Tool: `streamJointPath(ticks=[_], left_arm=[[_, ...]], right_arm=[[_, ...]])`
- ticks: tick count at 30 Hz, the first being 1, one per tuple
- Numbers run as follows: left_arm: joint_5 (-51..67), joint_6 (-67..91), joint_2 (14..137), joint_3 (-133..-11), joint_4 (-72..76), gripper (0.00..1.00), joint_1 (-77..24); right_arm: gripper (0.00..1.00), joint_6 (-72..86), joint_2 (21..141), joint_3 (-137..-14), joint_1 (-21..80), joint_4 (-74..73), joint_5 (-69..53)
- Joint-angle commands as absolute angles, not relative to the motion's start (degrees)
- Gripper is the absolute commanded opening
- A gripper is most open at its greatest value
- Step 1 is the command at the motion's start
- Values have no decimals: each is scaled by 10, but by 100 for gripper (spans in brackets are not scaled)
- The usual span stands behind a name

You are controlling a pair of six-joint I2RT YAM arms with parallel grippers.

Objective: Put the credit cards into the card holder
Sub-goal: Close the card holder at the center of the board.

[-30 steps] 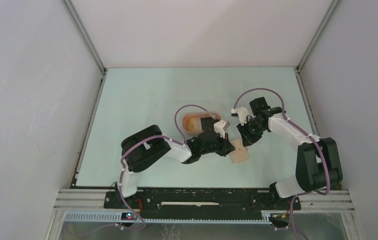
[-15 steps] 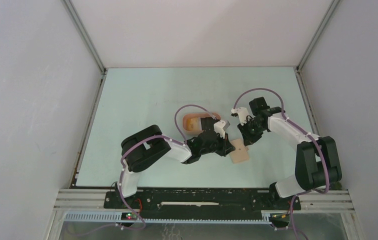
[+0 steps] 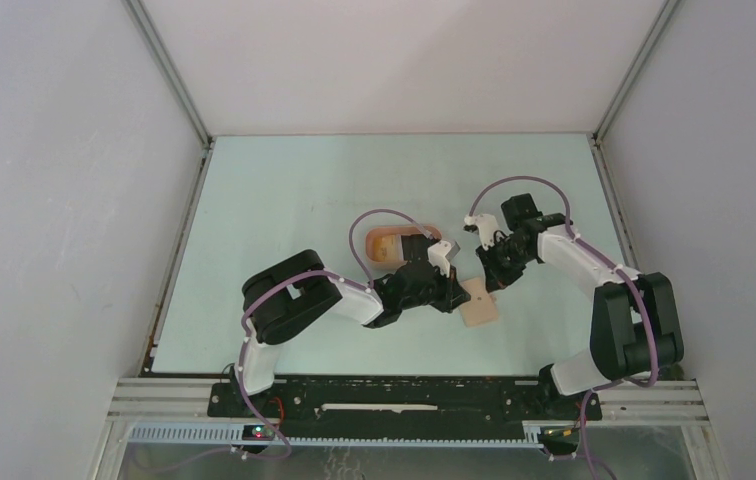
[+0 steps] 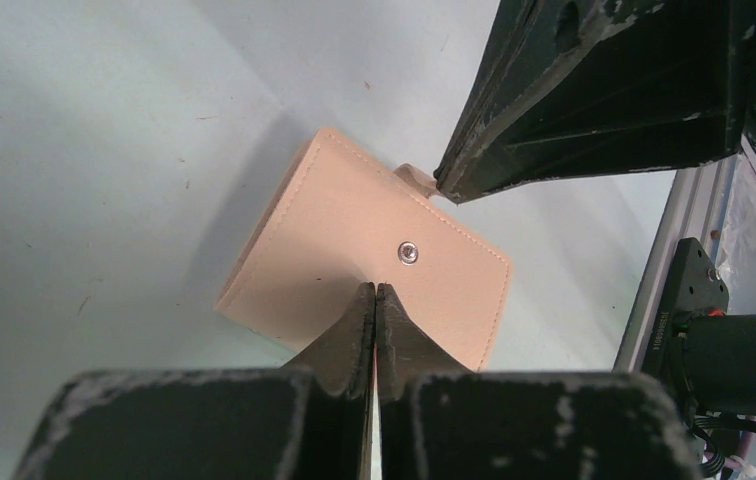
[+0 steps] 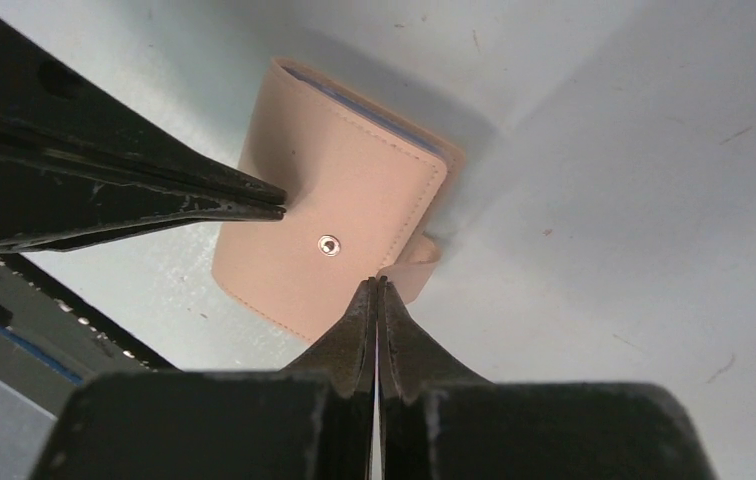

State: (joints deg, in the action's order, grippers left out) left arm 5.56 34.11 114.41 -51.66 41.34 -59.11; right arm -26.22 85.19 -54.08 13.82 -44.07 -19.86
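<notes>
The card holder (image 3: 478,303) is a tan wallet lying folded shut on the table, snap stud up; it shows in the left wrist view (image 4: 334,230) and the right wrist view (image 5: 324,190). A thin bluish edge (image 5: 369,110) shows in its far side; no other credit cards are in sight. My left gripper (image 3: 451,296) is shut, with its tips (image 4: 375,290) over the wallet's face just below the stud. My right gripper (image 3: 489,283) is shut, with its tips (image 5: 376,284) at the wallet's edge by the small snap tab (image 5: 416,272).
A salmon-pink oval tray (image 3: 387,244) sits just behind the left wrist, with something orange in it. The two grippers are close together at the wallet, their tips apart. The enclosure's white walls stand on the left, right and far sides.
The right arm has shifted very slightly. The wallet and the left arm have not moved.
</notes>
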Motion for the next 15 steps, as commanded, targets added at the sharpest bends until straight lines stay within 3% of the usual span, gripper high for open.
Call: streamJointPath(ticks=[1, 15], left_arm=[[38, 332, 1141, -516, 386, 2, -588], [40, 332, 1141, -517, 386, 1, -588]], right_arm=[[0, -248, 847, -553, 129, -452, -258], [0, -238, 893, -554, 140, -451, -287]])
